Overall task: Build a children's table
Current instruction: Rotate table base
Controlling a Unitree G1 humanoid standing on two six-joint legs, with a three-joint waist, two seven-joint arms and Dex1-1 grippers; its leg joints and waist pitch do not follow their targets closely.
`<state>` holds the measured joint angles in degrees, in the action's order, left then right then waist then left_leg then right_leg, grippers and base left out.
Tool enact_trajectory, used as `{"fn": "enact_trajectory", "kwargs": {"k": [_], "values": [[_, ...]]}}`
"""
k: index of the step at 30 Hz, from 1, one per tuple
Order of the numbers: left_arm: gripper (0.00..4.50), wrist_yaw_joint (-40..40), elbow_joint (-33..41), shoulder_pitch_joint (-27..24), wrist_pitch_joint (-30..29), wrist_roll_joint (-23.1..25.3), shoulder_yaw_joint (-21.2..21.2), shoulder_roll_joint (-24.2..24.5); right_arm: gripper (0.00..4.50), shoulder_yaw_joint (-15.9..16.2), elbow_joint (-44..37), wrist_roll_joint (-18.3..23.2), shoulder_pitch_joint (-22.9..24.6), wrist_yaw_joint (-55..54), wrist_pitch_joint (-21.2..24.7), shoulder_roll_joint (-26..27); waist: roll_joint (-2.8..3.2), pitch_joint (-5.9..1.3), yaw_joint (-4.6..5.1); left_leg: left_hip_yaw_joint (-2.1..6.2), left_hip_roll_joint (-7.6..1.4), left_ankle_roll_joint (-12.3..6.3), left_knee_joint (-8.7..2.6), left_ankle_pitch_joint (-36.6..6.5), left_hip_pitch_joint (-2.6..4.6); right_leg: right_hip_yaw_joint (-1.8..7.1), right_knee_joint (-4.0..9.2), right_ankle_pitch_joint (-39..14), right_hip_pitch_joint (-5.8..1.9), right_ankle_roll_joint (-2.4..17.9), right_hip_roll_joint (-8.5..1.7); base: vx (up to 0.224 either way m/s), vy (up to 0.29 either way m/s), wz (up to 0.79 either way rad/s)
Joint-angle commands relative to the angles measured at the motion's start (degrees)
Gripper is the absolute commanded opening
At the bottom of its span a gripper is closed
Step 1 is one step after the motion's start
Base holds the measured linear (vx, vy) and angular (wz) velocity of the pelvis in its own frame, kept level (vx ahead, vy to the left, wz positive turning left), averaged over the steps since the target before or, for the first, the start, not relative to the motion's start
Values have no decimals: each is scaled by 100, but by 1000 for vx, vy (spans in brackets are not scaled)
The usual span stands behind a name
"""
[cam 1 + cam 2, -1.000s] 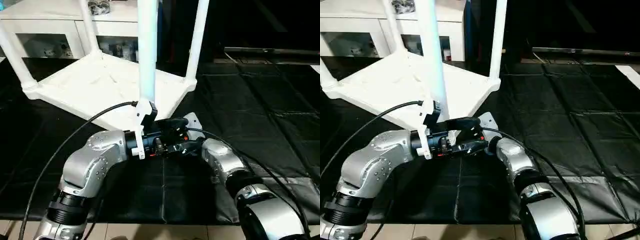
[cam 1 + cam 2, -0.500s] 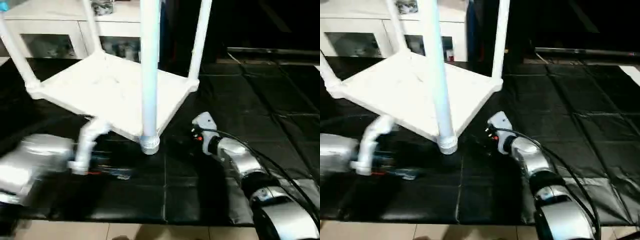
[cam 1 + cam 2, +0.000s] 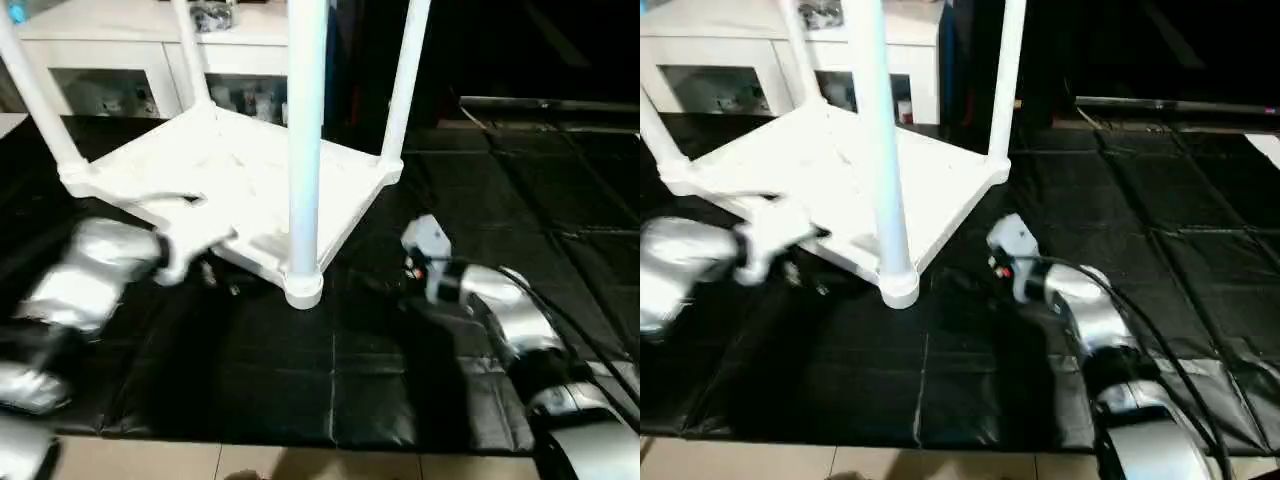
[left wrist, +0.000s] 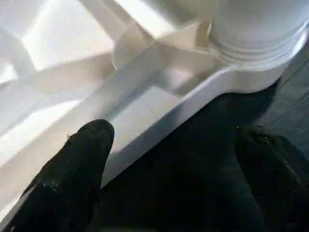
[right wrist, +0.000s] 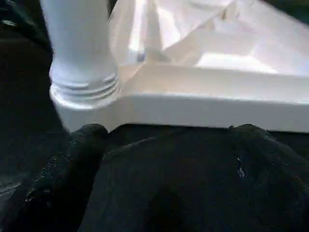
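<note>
Left eye view: white children's table (image 3: 250, 180) upside-down, legs up; both tools spread, empty.

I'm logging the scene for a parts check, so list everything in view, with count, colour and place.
Table top: one, white, lying upside down on the mat.
Legs: four, white, standing up from the top's corner sockets; nearest one at the front corner.
Mat: one, black, covering the floor under the table.
Cabinet: one, white, glass doors, behind the table.
Left tool: one, black fingers, open, at the top's near edge.
Right tool: one, black fingers, open, before the front corner socket.
Forearms: two, silver, left and right.
</note>
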<state>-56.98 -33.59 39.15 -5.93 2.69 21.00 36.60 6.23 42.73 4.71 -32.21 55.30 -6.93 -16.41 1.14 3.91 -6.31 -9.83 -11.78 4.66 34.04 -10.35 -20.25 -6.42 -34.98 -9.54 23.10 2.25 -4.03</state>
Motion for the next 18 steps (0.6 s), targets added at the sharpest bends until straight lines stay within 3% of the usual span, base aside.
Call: {"fn": "enact_trajectory", "kwargs": {"k": [1,5,6,8,10,11,12,14,18], "values": [[448,185,-652,313,500,415,226,-187,450,93,-388,107,111,179,191,-13,120,-496,-20,66,-122,-138,-356,-1216,-2,343,415,-1285,-362,971,-421,0,0,0],[448,639,-1664,768,1147,853,431,-481,450,252,-1032,303,443,721,543,-156,104,-490,-46,52,-96,-237,-336,-1217,-7,324,472,-1212,-364,917,-381,0,0,0],[448,704,-1784,826,1218,899,462,-517,450,272,-1118,326,486,797,594,-186,130,-519,-81,77,-128,-242,-338,-1181,-1,330,416,-1103,-383,923,-422,0,0,0],[448,800,-2005,937,1321,928,486,-629,450,314,-1297,381,572,962,718,-270,98,-503,-82,72,-130,-245,-344,-1190,-17,316,443,-1151,-380,965,-431,0,0,0],[448,855,-2341,1099,1489,991,539,-801,450,356,-1495,431,663,1128,832,-378,120,-497,-109,70,-132,-230,-337,-1262,-7,314,467,-1341,-375,970,-454,0,0,0],[448,777,-2397,1127,1513,1004,570,-842,450,354,-1504,425,666,1127,834,-392,101,-490,-132,63,-125,-231,-334,-1307,9,310,496,-1529,-372,889,-454,0,0,0],[448,574,-2496,1180,1565,1021,609,-893,450,349,-1538,423,678,1124,854,-410,129,-489,-144,74,-133,-219,-344,-1308,8,309,502,-1625,-366,875,-464,0,0,0],[421,362,-2601,1236,1631,1045,636,-924,450,347,-1591,421,699,1121,883,-428,101,-490,-164,73,-131,-208,-345,-1290,7,310,519,-1687,-370,829,-469,0,0,0],[388,-321,-2826,1368,1842,1112,718,-923,450,338,-1758,394,750,1110,991,-491,106,-483,-183,76,-137,-206,-352,-1293,8,304,528,-1722,-361,838,-471,0,0,0]]}}
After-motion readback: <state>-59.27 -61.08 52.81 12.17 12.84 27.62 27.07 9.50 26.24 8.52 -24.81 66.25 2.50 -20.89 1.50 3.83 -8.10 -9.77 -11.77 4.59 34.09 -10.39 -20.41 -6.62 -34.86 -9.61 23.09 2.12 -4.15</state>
